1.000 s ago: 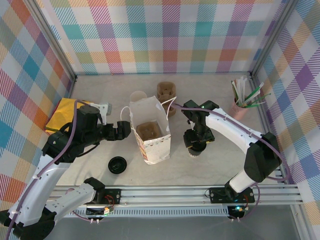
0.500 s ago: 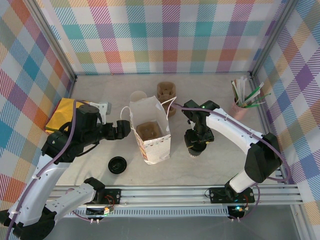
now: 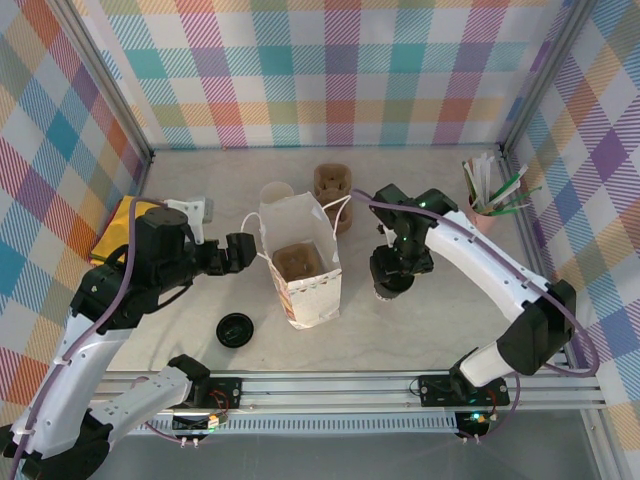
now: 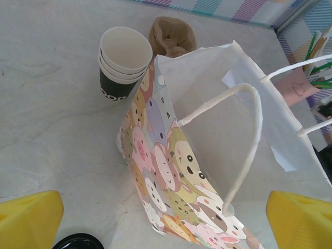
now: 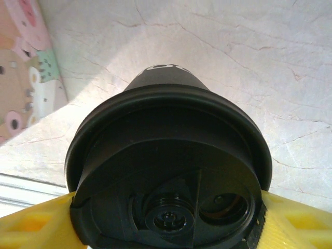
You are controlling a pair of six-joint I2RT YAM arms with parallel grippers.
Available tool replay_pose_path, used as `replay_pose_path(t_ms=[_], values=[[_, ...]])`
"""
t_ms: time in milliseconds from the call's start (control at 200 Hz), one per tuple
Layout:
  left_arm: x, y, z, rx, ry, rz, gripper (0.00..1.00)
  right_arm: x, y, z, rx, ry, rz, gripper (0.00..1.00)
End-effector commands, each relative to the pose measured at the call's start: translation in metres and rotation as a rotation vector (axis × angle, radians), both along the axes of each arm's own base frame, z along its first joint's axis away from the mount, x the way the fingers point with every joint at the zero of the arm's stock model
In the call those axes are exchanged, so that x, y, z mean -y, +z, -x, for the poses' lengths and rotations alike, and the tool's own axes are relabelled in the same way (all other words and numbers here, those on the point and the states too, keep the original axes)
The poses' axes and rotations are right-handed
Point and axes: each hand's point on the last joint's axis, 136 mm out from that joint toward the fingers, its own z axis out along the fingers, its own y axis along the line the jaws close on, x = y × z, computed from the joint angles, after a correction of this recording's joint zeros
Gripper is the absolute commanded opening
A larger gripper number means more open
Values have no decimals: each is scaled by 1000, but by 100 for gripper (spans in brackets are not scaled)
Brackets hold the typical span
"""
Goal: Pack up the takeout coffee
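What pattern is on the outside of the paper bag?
Colourful cartoon animal faces on the paper bag, best in the left wrist view.

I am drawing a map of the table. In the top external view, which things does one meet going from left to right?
Yellow pack → loose lid → bag → coffee → stirrer cup.

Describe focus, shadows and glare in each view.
Top external: even light, sharp, no glare on the paper bag. Left wrist: bag crisp, yellow fingertips at the bottom corners soft. Right wrist: the takeout coffee looms close, with a dull sheen across its top.
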Motion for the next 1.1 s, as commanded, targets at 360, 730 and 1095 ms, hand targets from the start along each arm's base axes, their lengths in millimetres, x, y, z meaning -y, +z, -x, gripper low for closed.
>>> replay_pose_path(t_ms=[360,730,1095], values=[[28,-11,-16,-83,-34,73,91,8,68,14,92,31,-66,70],[-21,38,-5,70,149,35,100,10,95,17,147,57,-109,70],[-82,-32,-2,-85,463,-103,90,7,126,21,185,78,-160,70]])
